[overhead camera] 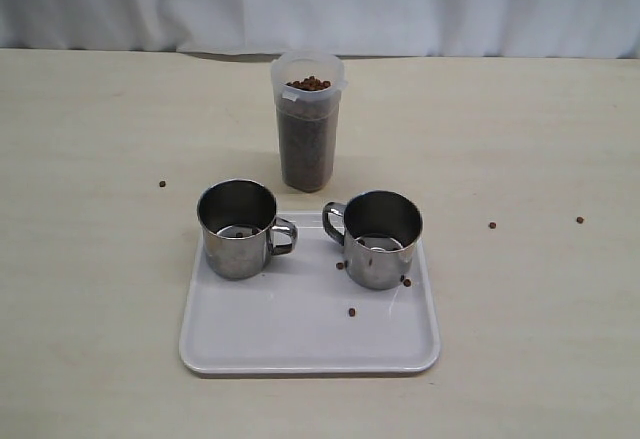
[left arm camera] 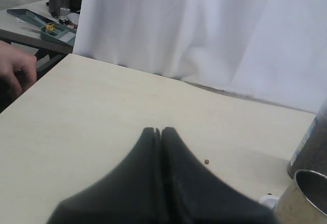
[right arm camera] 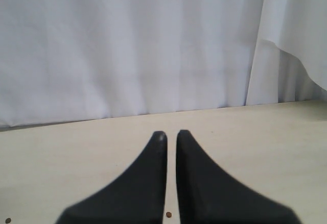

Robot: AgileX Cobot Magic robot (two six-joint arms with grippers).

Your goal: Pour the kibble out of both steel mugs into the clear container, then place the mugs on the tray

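Observation:
The clear container (overhead camera: pixel 307 124) stands behind the tray (overhead camera: pixel 300 334), filled nearly to the rim with kibble (overhead camera: pixel 308 84). Both steel mugs stand upright on the tray's far half: the left mug (overhead camera: pixel 237 229) with its handle pointing right, the right mug (overhead camera: pixel 380 239) with its handle pointing left. Only a few pellets show inside them. Neither arm appears in the exterior view. My left gripper (left arm camera: pixel 160 130) is shut and empty over bare table, with a mug rim (left arm camera: pixel 309 193) and the container (left arm camera: pixel 311 147) off to one side. My right gripper (right arm camera: pixel 171 134) is shut with a thin slit, holding nothing.
Stray pellets lie on the table (overhead camera: pixel 162 184) (overhead camera: pixel 492 225) (overhead camera: pixel 579 220) and on the tray (overhead camera: pixel 352 311). A white curtain (overhead camera: pixel 400 4) hangs behind the table. In the left wrist view a person's hand (left arm camera: pixel 15 73) rests at the table's edge, near a side table with tools (left arm camera: pixel 48 27).

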